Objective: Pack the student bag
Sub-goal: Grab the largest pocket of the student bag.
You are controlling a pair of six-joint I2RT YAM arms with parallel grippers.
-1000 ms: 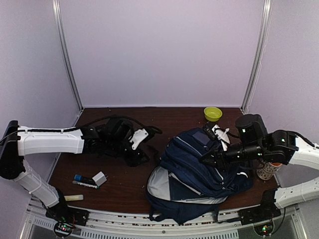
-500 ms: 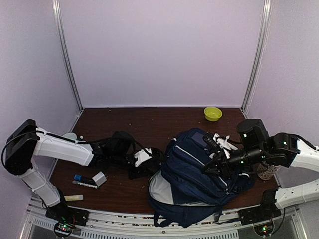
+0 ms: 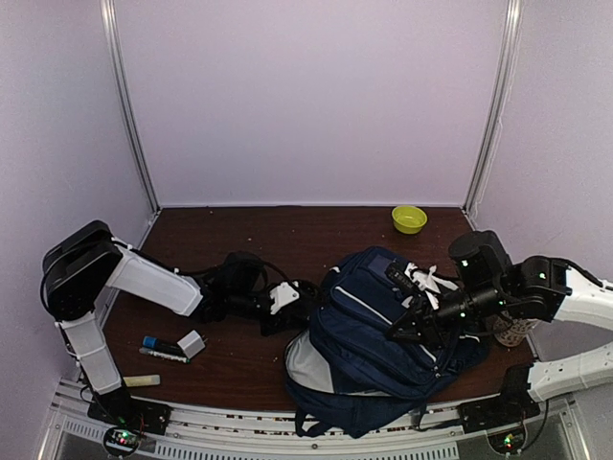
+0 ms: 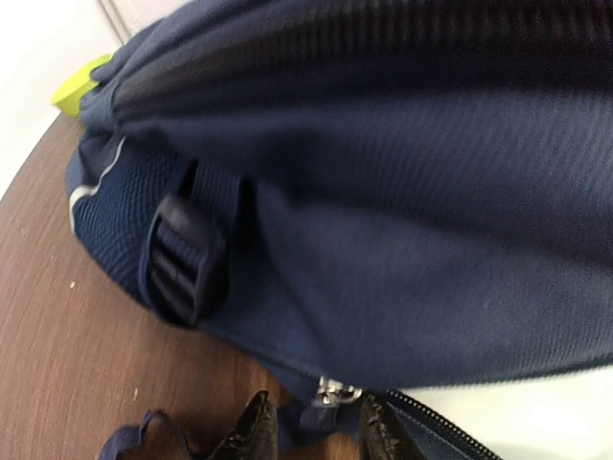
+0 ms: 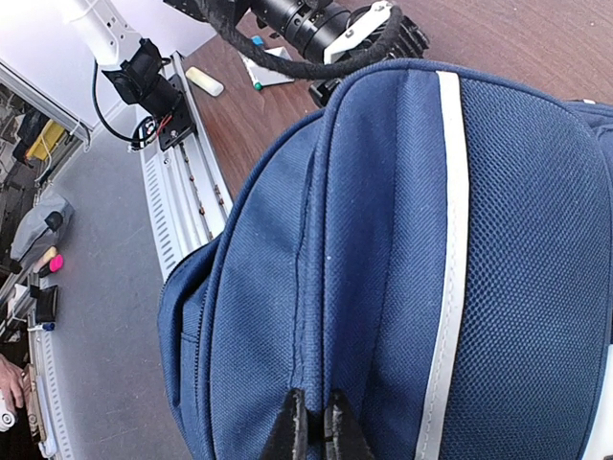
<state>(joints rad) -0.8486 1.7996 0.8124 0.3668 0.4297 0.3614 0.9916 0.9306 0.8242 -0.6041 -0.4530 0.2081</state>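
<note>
The left gripper (image 4: pixel 314 436), jaws apart, straddles the zipper pull (image 4: pixel 331 391) of the student bag (image 3: pixel 369 331), slumped on the table's (image 3: pixel 239 359) near right. The right gripper (image 5: pixel 308 426) pinches its top fabric. The cloth looks soft and floppy, likely best held by seams, straps or pulls.

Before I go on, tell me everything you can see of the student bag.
The student bag is a navy fabric backpack with white stripe trim, lying slumped on the brown table near its front edge. Its mouth gapes toward the left arm, showing light grey lining. A black strap buckle sits on its side. The right gripper pinches a fold of its top fabric; the left gripper straddles a metal zipper pull, jaws apart.
</note>
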